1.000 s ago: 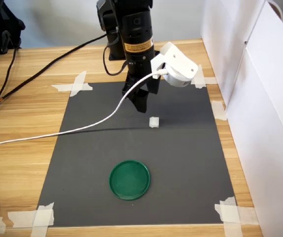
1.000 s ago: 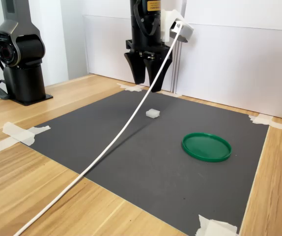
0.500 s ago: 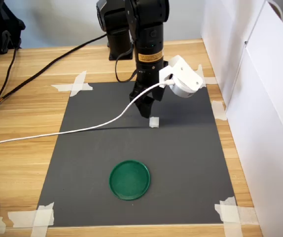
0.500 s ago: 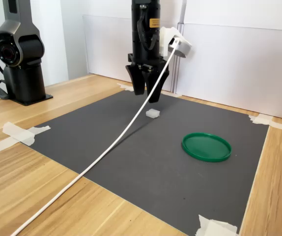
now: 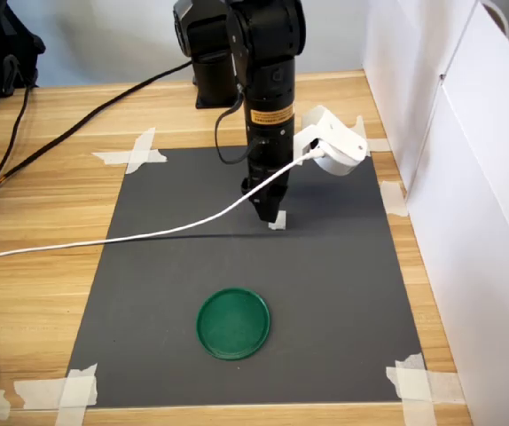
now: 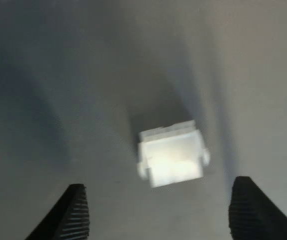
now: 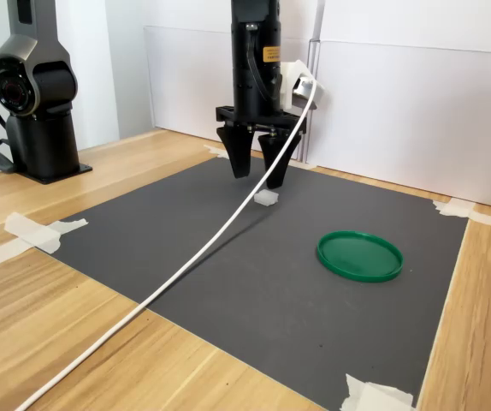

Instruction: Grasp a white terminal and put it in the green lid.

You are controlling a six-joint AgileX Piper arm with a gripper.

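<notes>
White terminal (image 5: 277,221): tiny white plastic block, roughly boxy, ridged edge and small side tabs clear in wrist view (image 6: 171,160). Lies flat on dark grey mat, untouched, toward mat's far half in first exterior view; also seen in second exterior view (image 7: 266,198).

Green lid (image 5: 233,323): flat round dark-green disc, low raised rim, open side up, nothing inside. Rests flat on same mat, well apart from terminal; nearer camera in first exterior view, toward second exterior view's right (image 7: 359,255).

The hand (image 7: 257,175) hangs spread just above the white terminal (image 7: 265,198); the green lid (image 7: 359,255) lies well apart on the dark mat (image 7: 228,274).
</notes>
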